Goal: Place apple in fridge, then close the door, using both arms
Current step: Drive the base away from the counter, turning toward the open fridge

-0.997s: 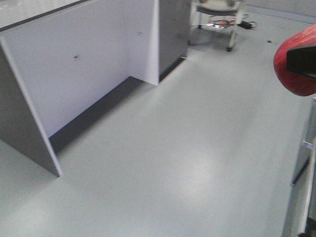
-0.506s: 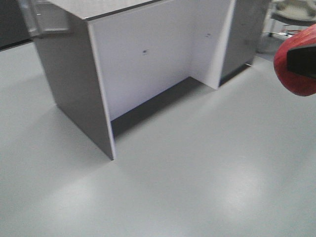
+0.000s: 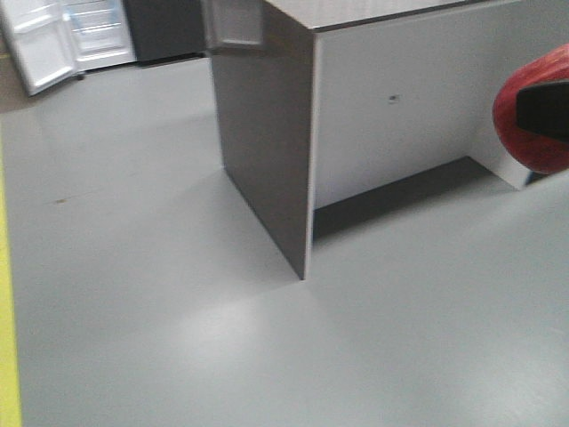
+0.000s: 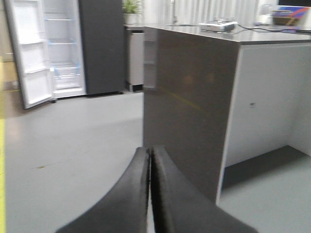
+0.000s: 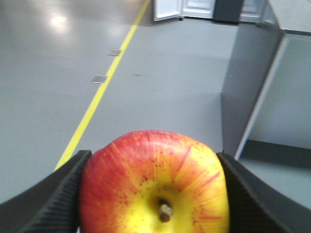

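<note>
Both steps remain undone: the glossy red-yellow apple (image 5: 154, 187) is pinched in the right gripper (image 5: 153, 194), the left gripper (image 4: 150, 156) is pressed together, and the open dark-grey fridge (image 3: 98, 31) is seen far off, upper left.

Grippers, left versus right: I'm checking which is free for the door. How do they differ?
The left gripper has its fingers pressed together; the right gripper has them held apart only by the apple. The left gripper holds nothing; the right gripper clamps the apple. Both have dark fingers.

Glossy grey floor (image 3: 178, 267) with a yellow line (image 5: 97, 104), a dark-sided counter (image 3: 267, 133), a potted plant (image 4: 130, 7) behind.
</note>
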Robot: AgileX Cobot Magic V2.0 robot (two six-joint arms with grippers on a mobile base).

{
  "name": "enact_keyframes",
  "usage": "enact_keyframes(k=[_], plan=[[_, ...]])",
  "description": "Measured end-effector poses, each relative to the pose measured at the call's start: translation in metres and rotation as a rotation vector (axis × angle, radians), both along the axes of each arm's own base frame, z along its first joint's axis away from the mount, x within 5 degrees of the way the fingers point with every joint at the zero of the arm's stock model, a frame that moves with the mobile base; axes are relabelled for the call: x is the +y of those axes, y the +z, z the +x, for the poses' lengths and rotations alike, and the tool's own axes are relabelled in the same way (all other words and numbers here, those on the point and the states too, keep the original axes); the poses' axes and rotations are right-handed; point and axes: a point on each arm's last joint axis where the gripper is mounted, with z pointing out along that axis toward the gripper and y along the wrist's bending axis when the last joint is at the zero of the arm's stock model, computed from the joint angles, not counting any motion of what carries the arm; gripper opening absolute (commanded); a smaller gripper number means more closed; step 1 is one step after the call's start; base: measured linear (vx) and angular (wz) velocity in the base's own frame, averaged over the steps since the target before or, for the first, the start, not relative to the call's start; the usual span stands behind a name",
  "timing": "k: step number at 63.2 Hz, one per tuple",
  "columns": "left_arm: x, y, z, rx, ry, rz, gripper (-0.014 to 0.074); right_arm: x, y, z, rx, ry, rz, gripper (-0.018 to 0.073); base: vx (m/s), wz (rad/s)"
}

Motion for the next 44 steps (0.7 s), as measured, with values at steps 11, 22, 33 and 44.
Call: enact_keyframes(k=[11,22,33,44], plan=[[0.0000,0.0000,0.0000,0.000,0.000,0.000,-0.0006,0.0001,-0.0002,-0.0001,0.002,0.001,-0.001,-0.0003,-0.01,0.51],[0.0000,0.0000,0.0000,0.000,0.000,0.000,-0.0006,0.0001,-0.0004,-0.0003,0.004,0.003,-0.002,-0.0003,0.02,0.38],[0.0000,0.0000,0.0000,0.000,0.000,0.000,-0.0006,0.0001,-0.0004,-0.0003,0.004,0.003,-0.002,-0.0003,0.05,0.29],[0.0000,0.0000,0.0000,0.000,0.000,0.000,-0.0006,0.0001,-0.0004,-0.0003,0.004,0.003,-0.002,-0.0003,0.08,0.31]])
